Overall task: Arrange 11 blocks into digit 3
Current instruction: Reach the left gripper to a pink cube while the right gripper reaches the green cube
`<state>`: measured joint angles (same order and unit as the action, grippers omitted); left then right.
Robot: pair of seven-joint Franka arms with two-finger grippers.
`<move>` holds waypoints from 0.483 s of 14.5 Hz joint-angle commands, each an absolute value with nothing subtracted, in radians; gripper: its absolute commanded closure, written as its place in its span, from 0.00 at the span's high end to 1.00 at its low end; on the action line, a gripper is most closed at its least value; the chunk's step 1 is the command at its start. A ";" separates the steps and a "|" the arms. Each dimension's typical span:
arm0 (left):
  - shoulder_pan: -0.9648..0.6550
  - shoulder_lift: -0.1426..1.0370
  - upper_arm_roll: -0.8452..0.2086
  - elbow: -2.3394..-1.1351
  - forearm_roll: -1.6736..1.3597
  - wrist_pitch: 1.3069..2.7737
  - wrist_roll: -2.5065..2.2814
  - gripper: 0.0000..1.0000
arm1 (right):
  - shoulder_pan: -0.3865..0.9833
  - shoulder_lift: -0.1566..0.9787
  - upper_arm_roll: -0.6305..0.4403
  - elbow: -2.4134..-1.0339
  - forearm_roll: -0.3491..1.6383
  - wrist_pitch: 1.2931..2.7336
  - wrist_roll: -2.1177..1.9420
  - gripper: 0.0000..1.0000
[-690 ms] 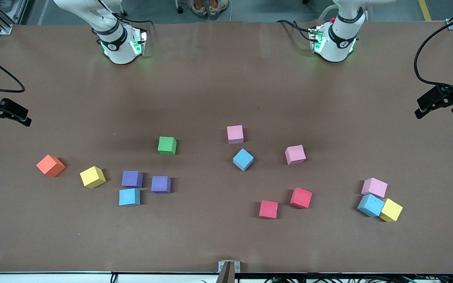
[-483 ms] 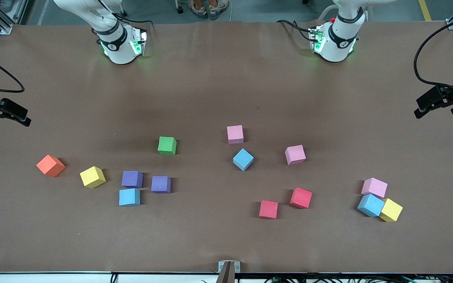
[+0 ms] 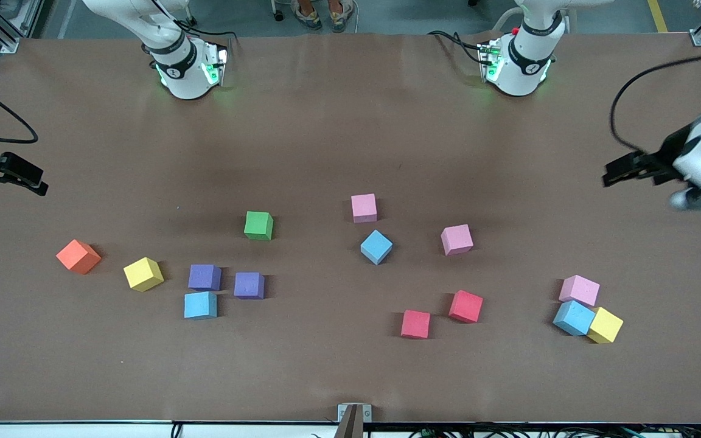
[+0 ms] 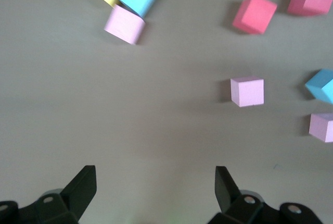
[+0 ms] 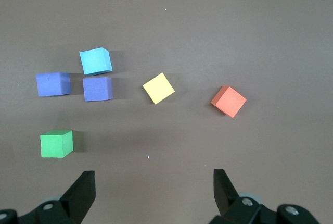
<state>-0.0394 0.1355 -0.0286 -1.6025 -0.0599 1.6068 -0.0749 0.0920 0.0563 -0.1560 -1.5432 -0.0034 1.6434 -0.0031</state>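
The blocks lie scattered over the brown surface (image 3: 326, 134), with no figure of a 3 built among them. Toward the right arm's end sit the orange cube (image 3: 78, 256), a yellow block (image 3: 143, 274), two purple blocks (image 3: 204, 277) (image 3: 249, 285) side by side with a narrow gap, and a light blue block (image 3: 200, 305) just beside the first purple one and nearer to the front camera. The green block (image 3: 258, 225) stands apart, farther from the camera than the purple pair.

Around the middle, a pink block (image 3: 364, 207) has a light blue block (image 3: 376, 246), turned at an angle, close by on its camera side, and another pink block (image 3: 456, 239) lies toward the left arm's end from them. Two red blocks (image 3: 415, 323) (image 3: 465, 306) lie nearer to the camera, close together but apart.

Toward the left arm's end, a pink block (image 3: 579, 289), a light blue block (image 3: 574, 317) and a yellow block (image 3: 605, 325) huddle in a touching cluster.

The left gripper (image 3: 621, 172) hangs over bare surface at the left arm's end, its fingers (image 4: 83, 185) spread apart and holding nothing. The right gripper (image 3: 25, 180) waits over the surface's edge at the right arm's end, its fingers (image 5: 83, 190) likewise wide apart and empty.
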 commanded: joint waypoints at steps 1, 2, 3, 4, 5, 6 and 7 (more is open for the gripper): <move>-0.095 0.270 -0.044 -1.578 -0.093 1.692 -0.160 1.00 | 0.100 0.028 -0.155 -1.583 -0.014 1.657 -0.003 1.00; -0.127 0.311 -0.044 -1.578 -0.109 1.754 -0.235 1.00 | 0.107 0.029 -0.155 -1.585 -0.011 1.657 -0.002 1.00; -0.170 0.352 -0.044 -1.578 -0.120 1.816 -0.329 1.00 | 0.127 0.034 -0.155 -1.588 -0.006 1.657 0.005 1.00; -0.195 0.389 -0.044 -1.578 -0.129 1.866 -0.422 1.00 | 0.147 0.041 -0.155 -1.603 -0.008 1.667 0.009 1.00; -0.216 0.426 -0.046 -1.578 -0.129 1.917 -0.480 1.00 | 0.175 0.055 -0.155 -1.617 -0.006 1.684 0.011 1.00; -0.250 0.467 -0.046 -1.578 -0.132 1.971 -0.517 1.00 | 0.208 0.063 -0.155 -1.644 -0.006 1.712 0.012 1.00; -0.270 0.501 -0.045 -1.582 -0.129 2.008 -0.559 1.00 | 0.237 0.074 -0.155 -1.664 -0.006 1.738 0.032 1.00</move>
<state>-0.2394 0.4422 -0.0515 -1.6036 -0.1113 1.9571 -0.4913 0.1796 0.0684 -0.1501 -1.6058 -0.0025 1.6854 0.0023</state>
